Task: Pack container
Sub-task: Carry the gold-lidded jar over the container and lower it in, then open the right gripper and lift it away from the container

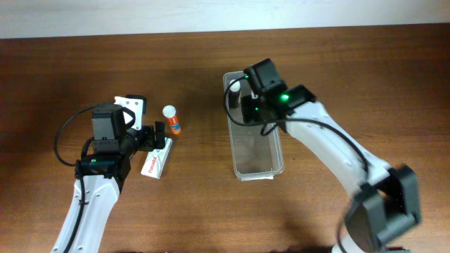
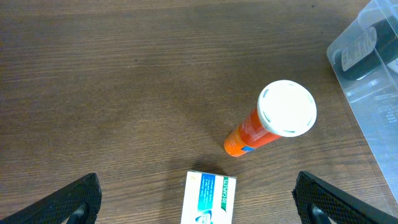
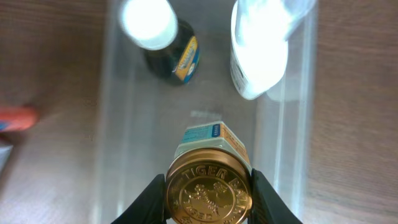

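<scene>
our right gripper (image 3: 207,199) clamps a gold-lidded jar (image 3: 208,183) over the container (image 1: 256,154); our left gripper (image 2: 199,202) gapes wide over a box (image 2: 210,196), orange tube (image 2: 252,134) at one o'clock.

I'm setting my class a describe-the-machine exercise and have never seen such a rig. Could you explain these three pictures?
Two robot arms work at a wooden table. One picture looks down from above; the other two come from a camera on each wrist. The left end effector is open near an orange tube and a small box. The right end effector holds a gold-lidded jar over the clear container, which already holds a dark bottle and a white bottle.
</scene>
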Robot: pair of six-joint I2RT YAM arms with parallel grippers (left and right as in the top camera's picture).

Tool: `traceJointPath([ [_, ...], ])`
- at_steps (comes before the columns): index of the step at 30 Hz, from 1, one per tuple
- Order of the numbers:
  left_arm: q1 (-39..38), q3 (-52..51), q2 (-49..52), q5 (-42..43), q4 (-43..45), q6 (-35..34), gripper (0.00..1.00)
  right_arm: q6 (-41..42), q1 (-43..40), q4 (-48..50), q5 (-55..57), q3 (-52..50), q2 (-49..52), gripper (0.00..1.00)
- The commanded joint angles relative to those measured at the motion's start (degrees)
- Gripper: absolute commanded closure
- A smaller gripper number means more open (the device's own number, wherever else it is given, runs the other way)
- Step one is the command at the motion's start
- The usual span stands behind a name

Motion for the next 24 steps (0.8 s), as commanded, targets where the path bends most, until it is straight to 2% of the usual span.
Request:
traceJointPath([
  [1, 0.2, 1.2, 0.4, 0.8, 0.1, 0.1, 0.00, 1.3, 0.2, 3.5, 2.5, 0.7, 4.7, 0.71],
  [8, 0.2, 1.2, 0.4, 0.8, 0.1, 0.1, 0.01, 1.3, 0.1, 10.6, 2.5, 0.7, 8.7, 0.71],
  [9, 0.2, 1.2, 0.4, 0.8, 0.1, 0.1, 0.01, 1.2, 0.1, 10.9, 2.5, 0.7, 9.0, 0.67],
  [11, 0.2, 1.2, 0.4, 0.8, 0.1, 0.1, 0.01, 1.1, 0.1, 11.7, 2.5, 0.7, 9.6, 0.53],
  [15, 0.2, 1.2, 0.4, 0.8, 0.1, 0.1, 0.01, 1.1, 0.1, 12.0, 2.5, 0.8, 9.5, 0.49],
  [19, 0.2, 1.2, 0.4, 0.8, 0.1, 0.1, 0.01, 1.1, 0.2, 9.4, 2.4, 0.8, 6.8, 0.49],
  [24, 0.2, 1.2, 0.4, 0.8, 0.1, 0.1, 0.01, 1.1, 0.2, 3.5, 1.6, 0.8, -2.2, 0.46],
])
